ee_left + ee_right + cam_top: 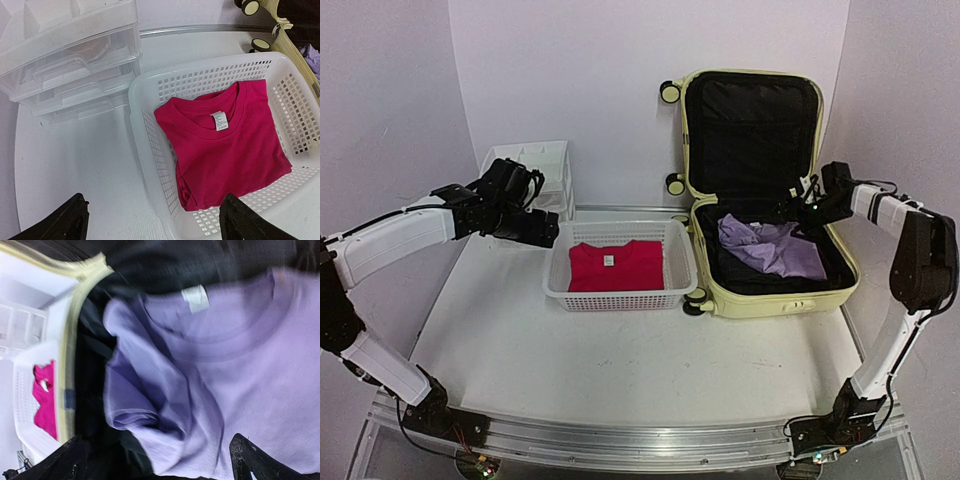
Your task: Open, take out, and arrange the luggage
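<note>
Your right pincer (160, 462) stands wide open, its two black fingers low in the wrist view and nothing gripped between them. It hangs over a purple shirt (240, 365); you cannot tell whether the tips touch the cloth. That view is blurred but close. It gives you the soft knit, the ribbed round collar, a white label (196, 297) and a rolled fold at the left, where the top view shows only a crumpled lilac heap.

The shirt lies in the luggage (770, 303), which sits at the right of the table (620, 380). Only the top view shows it whole: a pale yellow hard shell with black fabric lining, the base flat and the lid upright at the back wall.

Your left pincer (152, 222) is also wide open and empty. One finger is over the table and the other over the basket (150, 100), so it straddles the left wall. Its wrist view shows the white plastic grid of square holes and the folded magenta shirt (235, 160) inside, neck label up. It also shows the clear, glossy fronts of the drawer unit (65, 55) beside the basket. From above you see the basket just beside the luggage.
</note>
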Tool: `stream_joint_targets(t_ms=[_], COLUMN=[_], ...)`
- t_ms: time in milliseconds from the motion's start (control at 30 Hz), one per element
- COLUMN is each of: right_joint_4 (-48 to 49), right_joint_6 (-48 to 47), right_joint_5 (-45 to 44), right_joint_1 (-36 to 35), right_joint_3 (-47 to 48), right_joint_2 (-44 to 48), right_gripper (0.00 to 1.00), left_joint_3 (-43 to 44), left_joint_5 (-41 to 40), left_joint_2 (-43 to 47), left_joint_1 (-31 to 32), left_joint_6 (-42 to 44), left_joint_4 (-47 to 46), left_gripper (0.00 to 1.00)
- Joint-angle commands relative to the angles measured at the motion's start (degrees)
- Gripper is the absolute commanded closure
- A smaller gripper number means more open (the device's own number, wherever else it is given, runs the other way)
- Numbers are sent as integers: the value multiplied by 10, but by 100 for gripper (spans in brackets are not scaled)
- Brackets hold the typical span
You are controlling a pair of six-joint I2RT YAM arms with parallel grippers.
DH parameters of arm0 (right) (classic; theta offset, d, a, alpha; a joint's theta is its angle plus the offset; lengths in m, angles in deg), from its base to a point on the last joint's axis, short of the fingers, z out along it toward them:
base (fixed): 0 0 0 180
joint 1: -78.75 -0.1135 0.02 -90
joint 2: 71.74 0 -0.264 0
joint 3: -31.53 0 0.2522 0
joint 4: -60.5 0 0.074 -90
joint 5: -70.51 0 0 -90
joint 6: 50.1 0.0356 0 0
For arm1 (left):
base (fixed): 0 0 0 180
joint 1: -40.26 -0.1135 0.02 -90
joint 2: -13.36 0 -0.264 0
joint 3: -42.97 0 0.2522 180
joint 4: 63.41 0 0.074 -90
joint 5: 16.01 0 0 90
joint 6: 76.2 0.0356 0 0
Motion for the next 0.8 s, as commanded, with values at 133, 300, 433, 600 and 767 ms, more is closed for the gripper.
stream_joint_targets(t_ms=[133,300,433,600,767], right_joint_4=[-163,-203,-207,-216,-239], right_joint_6=[-17,-40,-44,-97,-171], right_joint_5=[-89,-67,-52,-78,-103], right_joint_1=[-61,-94,-102,-113,-121], right_joint_3=[242,380,416,456,469], right_joint_2=[-135,-239,-285,-321,-329], right_gripper=[2,2,2,2,2], left_joint_3=[42,42,44,43,40], left_joint_5=[10,13,15,25,22], left_joint_2=[-4,1,4,6,7], left_joint_1=[-4,-4,-4,-4,-4], left_joint_6=[18,30,45,52,53], left_joint_4=[-5,-5,-4,-3,-3], left_gripper=[9,8,8,8,8])
